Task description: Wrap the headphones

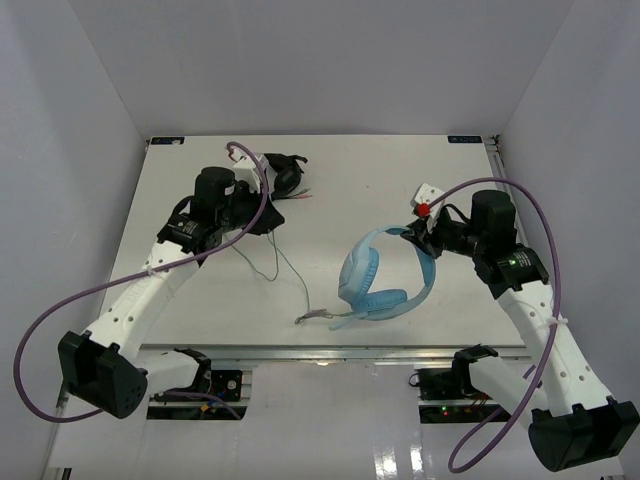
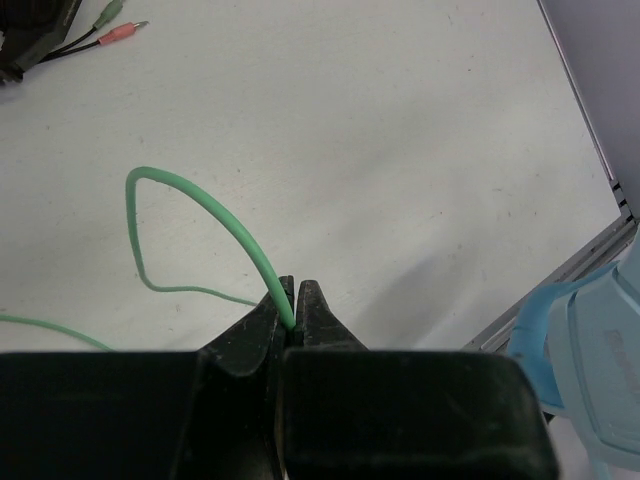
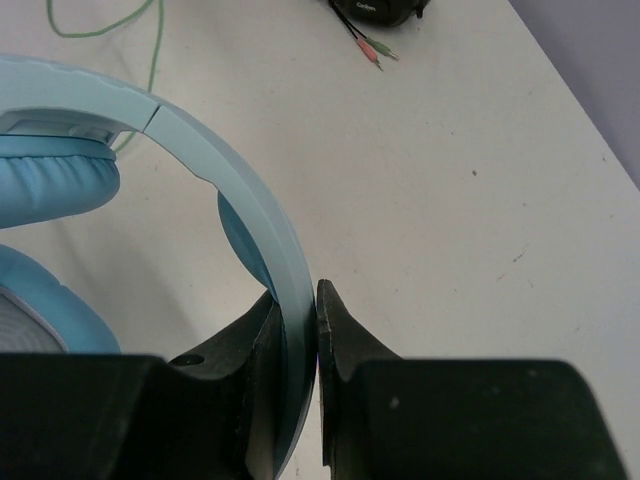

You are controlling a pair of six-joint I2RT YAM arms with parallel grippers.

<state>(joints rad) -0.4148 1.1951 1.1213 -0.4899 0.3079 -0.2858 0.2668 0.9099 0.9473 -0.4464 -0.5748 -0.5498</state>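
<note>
The left gripper (image 2: 297,305) is nipped almost closed on the thin green cable (image 2: 215,212), which loops up off the table (image 2: 400,150). The right gripper (image 3: 300,315) is clamped tight on the band (image 3: 250,210) of the blue headphones (image 1: 385,285), which hang right of centre above the table; black headphones (image 1: 283,175) sit at the back left

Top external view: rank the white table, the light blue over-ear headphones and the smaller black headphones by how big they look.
1. white table, by far the largest.
2. light blue over-ear headphones.
3. black headphones, smallest as seen, though the left arm hides part and they lie farther back, so less sure.
</note>
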